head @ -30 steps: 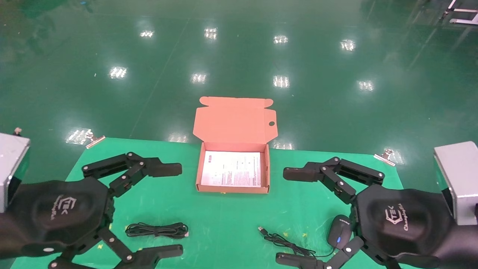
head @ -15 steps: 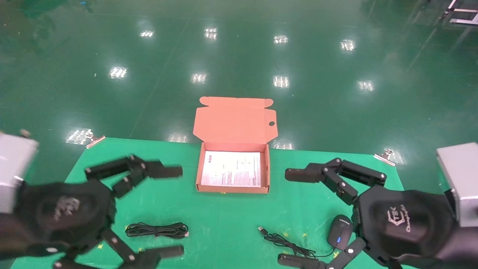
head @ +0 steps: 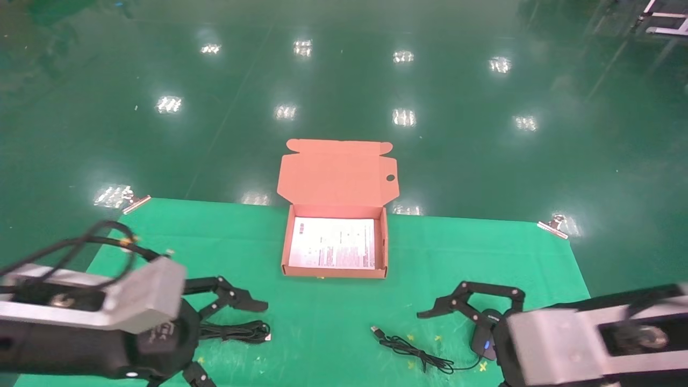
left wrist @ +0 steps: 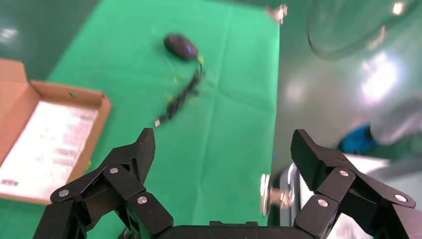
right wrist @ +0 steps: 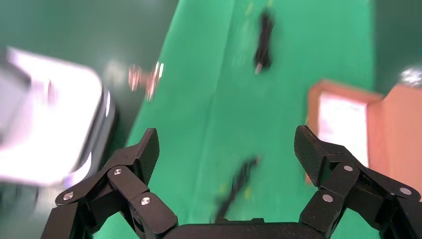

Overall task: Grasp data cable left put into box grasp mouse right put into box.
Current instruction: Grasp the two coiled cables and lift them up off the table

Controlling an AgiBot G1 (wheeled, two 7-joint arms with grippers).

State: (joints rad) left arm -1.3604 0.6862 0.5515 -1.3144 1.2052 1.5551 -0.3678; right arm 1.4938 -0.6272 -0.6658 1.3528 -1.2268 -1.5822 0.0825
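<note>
The data cable (head: 235,330) lies as a flat black bundle on the green mat at front left; it also shows in the right wrist view (right wrist: 263,44). My left gripper (left wrist: 224,143) is open and empty, still well above the bundle. The black mouse (head: 485,338) lies at front right, partly hidden by my right arm; its cord (head: 413,349) trails left. My right gripper (right wrist: 227,139) is open and empty, one finger (head: 461,301) behind the mouse. The brown box (head: 285,252) stands open at mid-table with a white sheet inside.
The box lid (head: 337,174) stands up at the far side. Metal clips (head: 553,224) hold the green mat (head: 322,317) at its far corners. The left wrist view shows the mouse (left wrist: 181,46) and the box (left wrist: 102,107) across the mat.
Both arms have turned over and dropped toward the mat. The left gripper has moved over the data cable and the right gripper over the mouse. Cable, mouse and box have not moved.
</note>
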